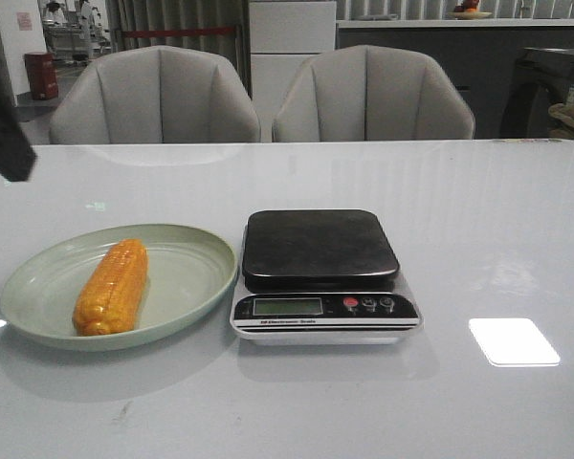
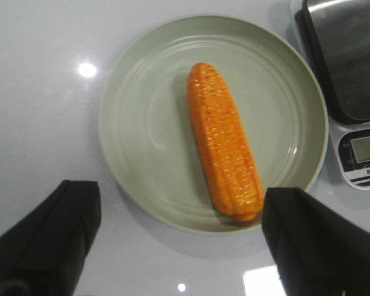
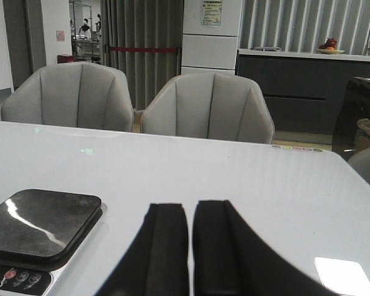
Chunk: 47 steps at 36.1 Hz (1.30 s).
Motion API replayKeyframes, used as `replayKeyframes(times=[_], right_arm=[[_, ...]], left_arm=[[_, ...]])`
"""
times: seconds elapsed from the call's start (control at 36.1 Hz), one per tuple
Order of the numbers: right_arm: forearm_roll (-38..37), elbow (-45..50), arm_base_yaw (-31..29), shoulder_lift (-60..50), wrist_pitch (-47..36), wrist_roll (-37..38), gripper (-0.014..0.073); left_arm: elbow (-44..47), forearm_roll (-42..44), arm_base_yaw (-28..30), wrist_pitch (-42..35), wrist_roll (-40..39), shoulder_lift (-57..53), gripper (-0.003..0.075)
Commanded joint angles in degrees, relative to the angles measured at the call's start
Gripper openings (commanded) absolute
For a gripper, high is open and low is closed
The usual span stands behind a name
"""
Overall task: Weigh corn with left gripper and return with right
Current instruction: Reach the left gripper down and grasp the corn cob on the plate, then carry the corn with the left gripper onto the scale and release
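The orange-yellow corn (image 1: 113,286) lies lengthwise on a pale green plate (image 1: 187,287) at the table's front left. In the left wrist view the corn (image 2: 224,140) lies on the plate (image 2: 142,123), and my left gripper (image 2: 182,237) hovers above the plate's near rim, open wide and empty. Its fingers (image 2: 49,240) stand well apart. A dark part of the left arm (image 1: 5,120) shows at the far left of the front view. My right gripper (image 3: 190,213) is part open and empty, low over the table to the right of the scale (image 3: 40,222).
A kitchen scale (image 1: 320,273) with a dark platform and a front display stands just right of the plate; it also shows in the left wrist view (image 2: 351,61). Two grey chairs (image 1: 153,96) stand behind the table's far edge.
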Motion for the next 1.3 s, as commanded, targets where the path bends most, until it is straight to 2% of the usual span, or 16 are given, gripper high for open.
replayKeyframes(times=[0.0, 0.3, 0.5, 0.64, 0.78, 0.89, 1.08, 1.27], right_arm=[[-0.6, 0.6, -0.4, -1.0, -4.8, -0.4, 0.0197], [-0.6, 0.6, -0.4, -1.0, -4.8, -0.4, 0.0197], [-0.6, 0.6, -0.4, -1.0, -4.8, -0.4, 0.0197], [-0.6, 0.6, -0.4, -1.0, -4.8, -0.4, 0.0197], [-0.6, 0.6, -0.4, -1.0, -4.8, -0.4, 0.0197], [-0.6, 0.6, -0.4, -1.0, -4.8, -0.4, 0.0197], [-0.6, 0.6, -0.4, -1.0, -4.8, -0.4, 0.0197], [-0.6, 0.6, -0.4, -1.0, -4.8, -0.4, 0.0197]], left_arm=[[-4.0, -0.7, -2.5, -5.1, -1.8, 4.7, 0.0586], [-10.3, -1.5, -4.3, -4.6, -3.8, 19.5, 0.0585], [-11.6, -3.3, -4.8, -4.3, -4.2, 25.0, 0.0565], [-12.5, -3.3, -6.1, -2.2, -4.2, 27.9, 0.0448], [-15.3, -3.3, -6.9, 0.5, -4.2, 29.0, 0.0238], [-19.5, -3.3, -7.3, 2.3, -4.2, 29.0, 0.0107], [-27.3, -4.0, -9.7, 3.4, -4.2, 29.1, 0.0115], [-32.2, -8.2, -12.5, 3.0, -4.2, 31.1, 0.0116]])
